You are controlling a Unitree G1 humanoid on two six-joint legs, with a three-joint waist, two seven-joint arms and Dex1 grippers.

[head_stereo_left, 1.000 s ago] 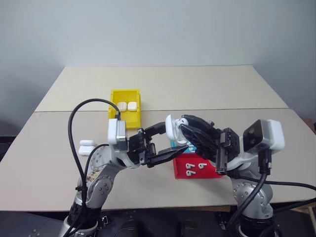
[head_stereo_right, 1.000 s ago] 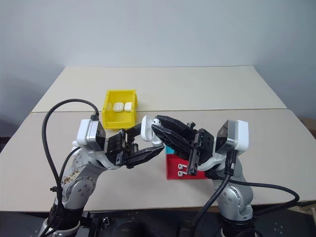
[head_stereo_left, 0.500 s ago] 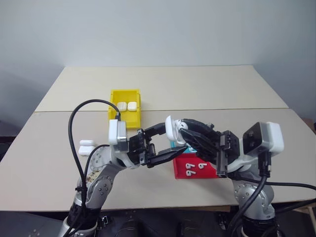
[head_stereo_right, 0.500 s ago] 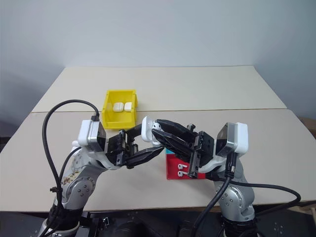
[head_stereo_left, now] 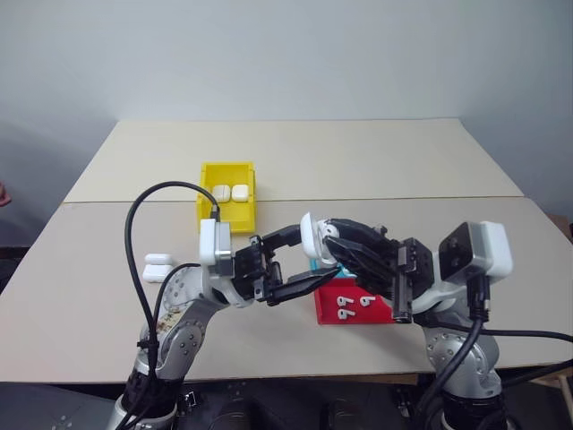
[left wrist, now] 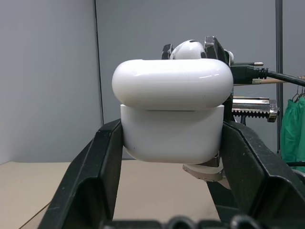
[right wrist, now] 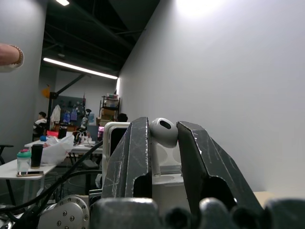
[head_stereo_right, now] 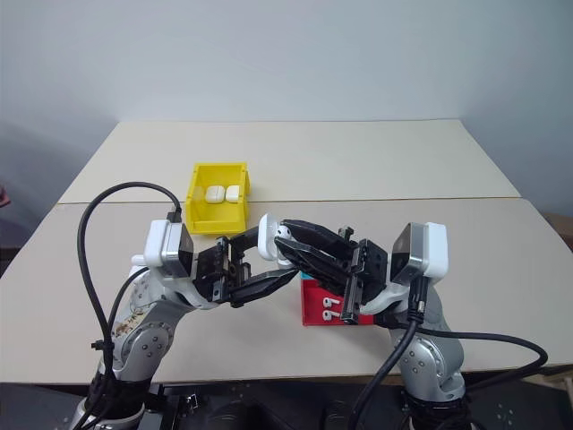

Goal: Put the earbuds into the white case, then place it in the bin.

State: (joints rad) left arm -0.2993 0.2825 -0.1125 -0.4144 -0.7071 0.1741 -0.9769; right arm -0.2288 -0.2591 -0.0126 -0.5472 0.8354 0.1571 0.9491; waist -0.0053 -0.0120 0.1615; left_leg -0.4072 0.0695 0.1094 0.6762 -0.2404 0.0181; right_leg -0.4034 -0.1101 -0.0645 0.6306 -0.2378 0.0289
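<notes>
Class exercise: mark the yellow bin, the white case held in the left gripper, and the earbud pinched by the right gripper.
the bin (head_stereo_left: 208,172): left eye view, on its left wall.
the white case (left wrist: 172,119): left wrist view, on its front face.
the earbud (right wrist: 164,132): right wrist view, on its rounded head.

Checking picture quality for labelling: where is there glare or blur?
Right wrist view: bright ceiling glare at the top, background room soft, earbud sharp. Left wrist view: white case crisp with soft highlights. Left eye view: even light, yellow bin clear.

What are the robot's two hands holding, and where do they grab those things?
Left gripper: small glossy white case, clamped by its lower body's sides. Right gripper: tiny white earbud, pinched near its head.
</notes>
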